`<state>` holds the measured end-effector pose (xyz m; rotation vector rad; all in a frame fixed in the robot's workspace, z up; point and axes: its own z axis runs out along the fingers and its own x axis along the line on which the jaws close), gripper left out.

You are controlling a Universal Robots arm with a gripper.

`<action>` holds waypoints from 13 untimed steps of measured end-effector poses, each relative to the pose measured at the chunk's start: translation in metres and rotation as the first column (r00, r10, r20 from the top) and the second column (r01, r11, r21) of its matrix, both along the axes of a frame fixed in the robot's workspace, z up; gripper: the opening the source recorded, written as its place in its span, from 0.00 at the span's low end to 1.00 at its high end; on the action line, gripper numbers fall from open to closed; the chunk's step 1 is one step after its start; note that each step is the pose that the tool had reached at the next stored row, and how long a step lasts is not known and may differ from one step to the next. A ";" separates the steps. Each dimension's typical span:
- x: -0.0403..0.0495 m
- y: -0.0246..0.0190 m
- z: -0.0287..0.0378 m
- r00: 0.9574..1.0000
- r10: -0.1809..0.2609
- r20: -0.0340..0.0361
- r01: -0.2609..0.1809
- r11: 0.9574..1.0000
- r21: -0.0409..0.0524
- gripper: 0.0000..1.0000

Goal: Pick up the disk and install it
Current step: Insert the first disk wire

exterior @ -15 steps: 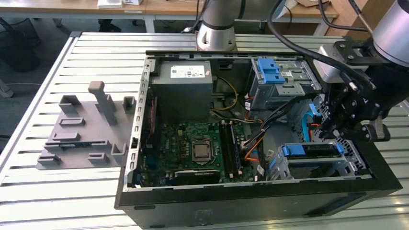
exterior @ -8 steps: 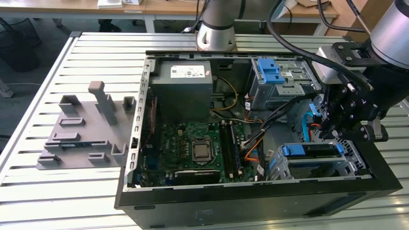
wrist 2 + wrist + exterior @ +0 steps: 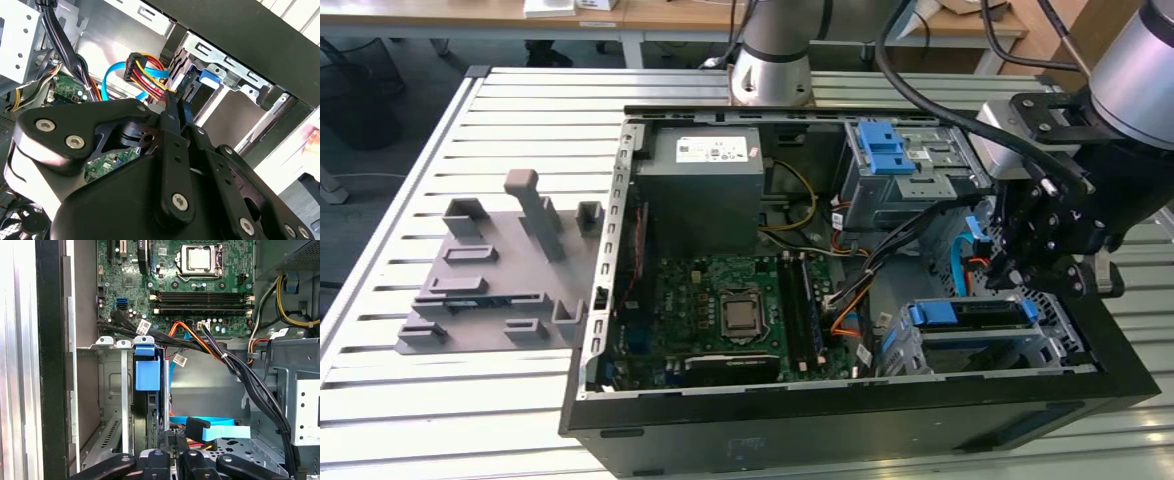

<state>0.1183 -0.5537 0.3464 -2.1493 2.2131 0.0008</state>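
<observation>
Open computer case (image 3: 854, 420) on slatted table (image 3: 454, 400), gripper (image 3: 1034, 265) inside at drive cage (image 3: 974, 330) edge among cables, fingers (image 3: 167, 442) still closing beside the disk (image 3: 150, 410), seated edgewise in cage.

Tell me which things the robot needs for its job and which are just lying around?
For the job: the gripper, the disk in its blue carrier, the lower drive cage by the gripper.
Just there: the power supply box, the motherboard, the upper drive cage, the cables, the grey plastic stand.
</observation>
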 end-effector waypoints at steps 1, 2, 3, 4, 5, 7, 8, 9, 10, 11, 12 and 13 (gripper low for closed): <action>0.0000 0.0000 -0.0001 1.000 0.000 0.000 0.000 1.000 -0.003 0.17; 0.0000 0.0001 -0.0002 1.000 0.000 0.000 0.000 1.000 -0.013 0.17; 0.0000 0.0000 -0.0002 1.000 -0.002 -0.001 0.002 1.000 -0.026 0.17; 0.0000 0.0000 -0.0002 1.000 -0.004 -0.003 0.004 0.999 -0.034 0.17; 0.0001 0.0000 -0.0003 1.000 -0.008 -0.005 0.007 0.999 -0.037 0.17; 0.0001 0.0000 -0.0002 1.000 -0.020 -0.011 0.019 0.999 -0.037 0.17; 0.0001 0.0000 -0.0002 1.000 -0.027 -0.014 0.027 0.999 -0.037 0.17; 0.0001 0.0000 -0.0005 0.999 -0.034 -0.017 0.033 0.999 -0.037 0.17; 0.0001 -0.0003 -0.0012 0.999 -0.038 -0.019 0.037 0.999 -0.037 0.17; 0.0002 -0.0007 -0.0015 0.999 -0.041 -0.021 0.040 0.998 -0.038 0.17; 0.0002 -0.0012 -0.0020 0.999 -0.043 -0.021 0.043 0.998 -0.038 0.17; 0.0002 -0.0020 -0.0027 0.999 -0.045 -0.022 0.045 0.998 -0.038 0.17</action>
